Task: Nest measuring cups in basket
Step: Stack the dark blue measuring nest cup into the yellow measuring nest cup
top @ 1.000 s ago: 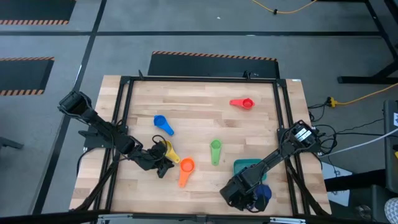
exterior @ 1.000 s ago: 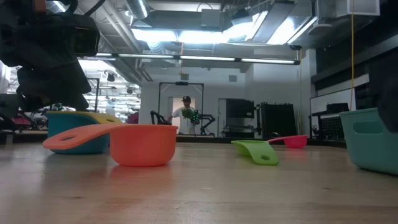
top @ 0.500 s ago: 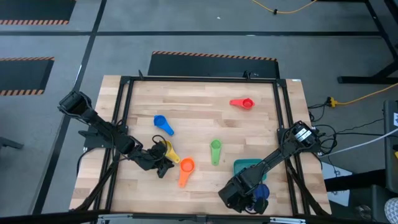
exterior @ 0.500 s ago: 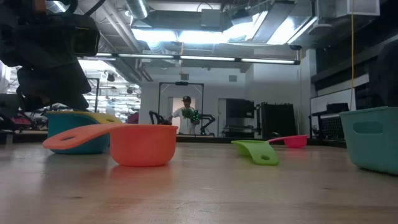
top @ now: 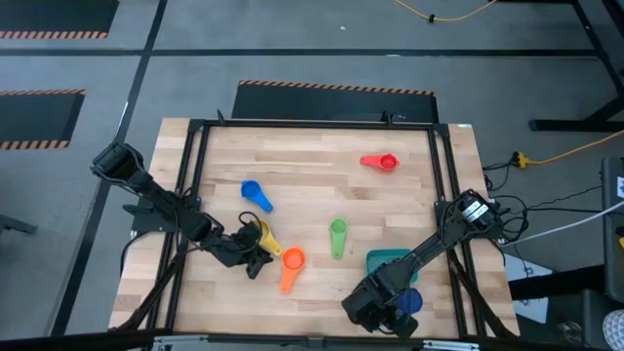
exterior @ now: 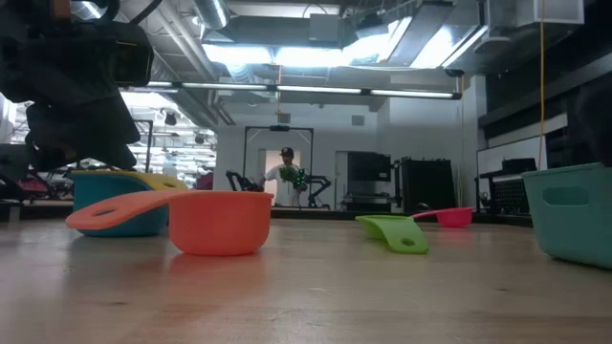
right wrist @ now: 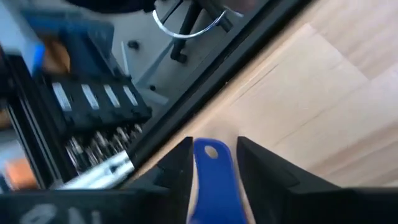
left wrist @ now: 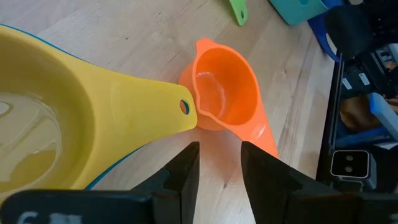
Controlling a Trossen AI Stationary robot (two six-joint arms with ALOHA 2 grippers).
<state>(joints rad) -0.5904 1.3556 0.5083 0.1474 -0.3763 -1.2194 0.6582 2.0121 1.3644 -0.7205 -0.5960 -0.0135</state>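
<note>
My left gripper [left wrist: 216, 168] stands open just short of the handle tip of the yellow cup [left wrist: 56, 124], which sits nested in a teal-blue cup [exterior: 115, 208]. The orange cup [top: 291, 265] rests on its base beyond it. My right gripper [right wrist: 214, 163] is at the table's near right corner, open. Its fingers flank the handle of the dark blue cup [top: 409, 300], which is next to the teal basket [top: 388, 261]. The green [top: 337, 236], blue [top: 255, 193] and red [top: 380, 161] cups lie apart on the wood. My right gripper slants down over the dark blue cup's handle [right wrist: 214, 177], near the handle's holed free end. One finger stands on each long edge and the fingers lie along the handle. Whether the fingers touch it I cannot tell.
A black frame [top: 444, 195] runs around the wooden table top. Bare wood lies between the red cup and the blue one. In the room behind the table a person stands far off.
My right gripper has rolled a little about its own pointing line and risen slightly. The dark blue cup under it has shifted a little toward the table's left edge.
</note>
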